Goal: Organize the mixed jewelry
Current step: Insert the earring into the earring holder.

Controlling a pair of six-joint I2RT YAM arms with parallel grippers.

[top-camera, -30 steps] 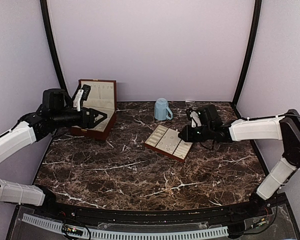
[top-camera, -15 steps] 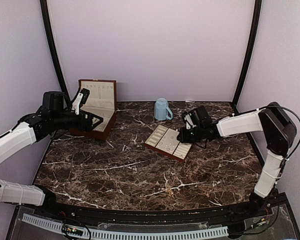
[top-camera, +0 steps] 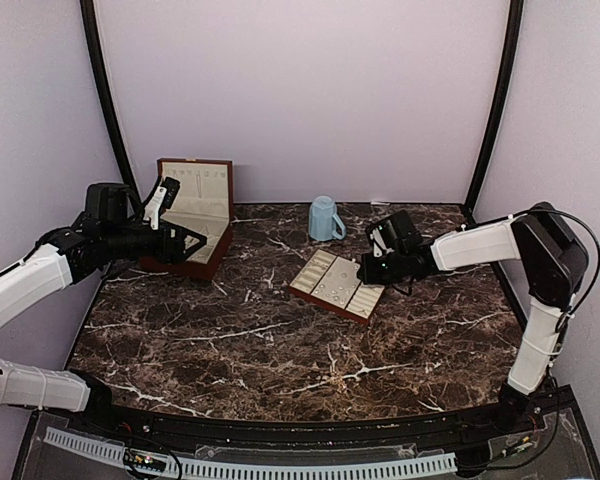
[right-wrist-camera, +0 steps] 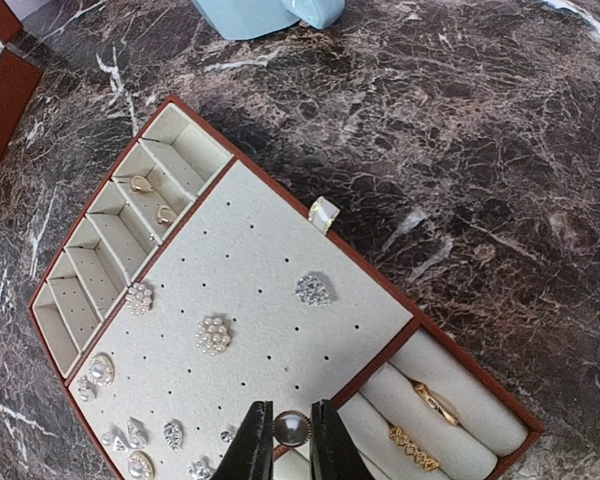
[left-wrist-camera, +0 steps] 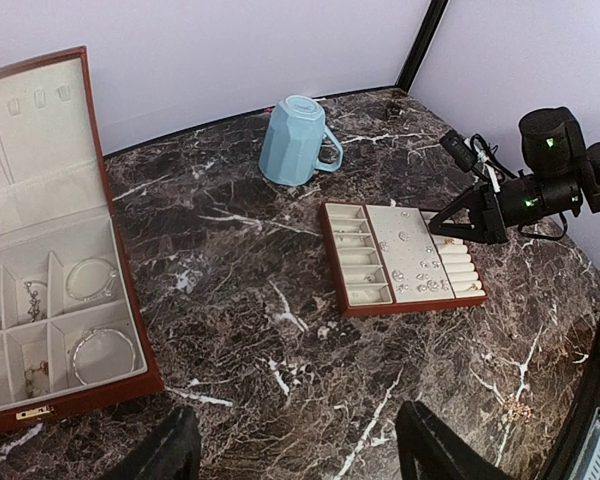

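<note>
Pinched in the right claw (right-wrist-camera: 289,412), fingers pressed almost together: a round pearl stud with a silvery rim (right-wrist-camera: 291,430), one piece of the mixed jewelry. Held low over the right end of the flat cream-lined, brown-edged tray (right-wrist-camera: 250,255), at the border between the punched pad and the ring rolls. Probably carried that low so as to seat the post in one of the small holes rather than drop it loose.

Lying on that pad: two pearl-flower clusters (right-wrist-camera: 213,335), a sparkling cluster (right-wrist-camera: 313,289), and a huddle of small silvery studs (right-wrist-camera: 138,432) bunched at one corner. Tucked into the padded rolls, two gold rings (right-wrist-camera: 435,402), kept from sliding by the grooves. In the narrow side compartments, two small gold hoops (right-wrist-camera: 140,183). Sorted by kind, apparently, each sort given the part of the tray best suited to hold it.

From above, the tray askew, right of centre on the dark veined marble worktop (top-camera: 280,350). Beyond it, toward the far wall, a light-blue faceted ceramic mug (top-camera: 325,218), well apart from both arms and seemingly no part of the sorting.

Left claw (top-camera: 202,240) spread wide and holding nothing, hanging just in front of the reddish-brown wooden box with a brass clasp (top-camera: 195,200) at the far left. Lid propped open, with silvery bangles (left-wrist-camera: 90,280) in the cream compartments. Likely parked there, clear of the fine work on the right and handy to the box.
</note>
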